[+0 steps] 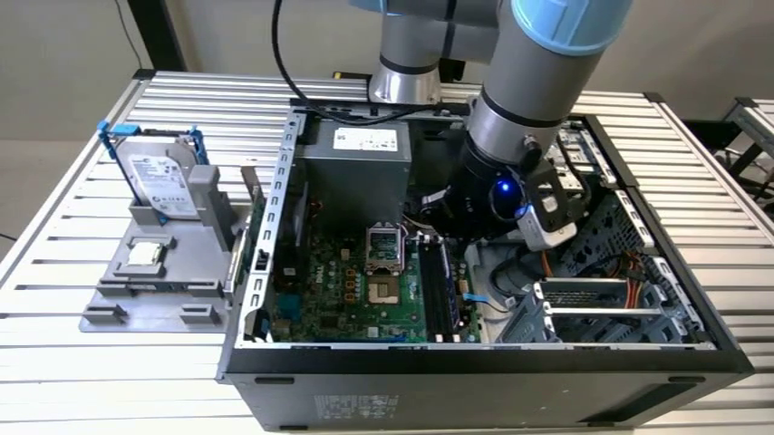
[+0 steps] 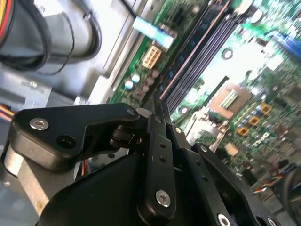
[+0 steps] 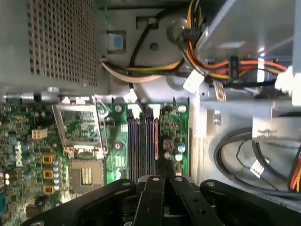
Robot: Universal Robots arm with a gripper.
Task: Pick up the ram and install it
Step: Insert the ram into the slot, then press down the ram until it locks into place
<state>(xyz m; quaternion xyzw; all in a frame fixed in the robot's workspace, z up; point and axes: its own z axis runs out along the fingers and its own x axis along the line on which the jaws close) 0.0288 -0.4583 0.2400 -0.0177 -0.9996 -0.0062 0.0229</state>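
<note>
One slatted metal table (image 1: 72, 227) carried an open computer case (image 1: 484, 362) in the exterior view. Toward the table's edge on the exterior view's left stood a grey fixture (image 1: 145, 290) with a silver hard drive (image 1: 158, 177) and a small square chip (image 1: 148, 252). The arm (image 1: 520, 118) reached down into the case. The ram (image 1: 443, 276), long, thin and dark, stood edge-up in a motherboard slot just beside the processor socket (image 1: 384, 245). A white label (image 1: 366, 140) on the power supply was not legible.

Second wrist view: the gripper (image 2: 157, 101) had its jaws drawn together with no gap seen, tips at the end of the ram (image 2: 197, 47).

First wrist view: the gripper (image 3: 162, 165) looked the same, closed over the ram (image 3: 155, 136). I could not tell whether it pinched the stick.
</note>
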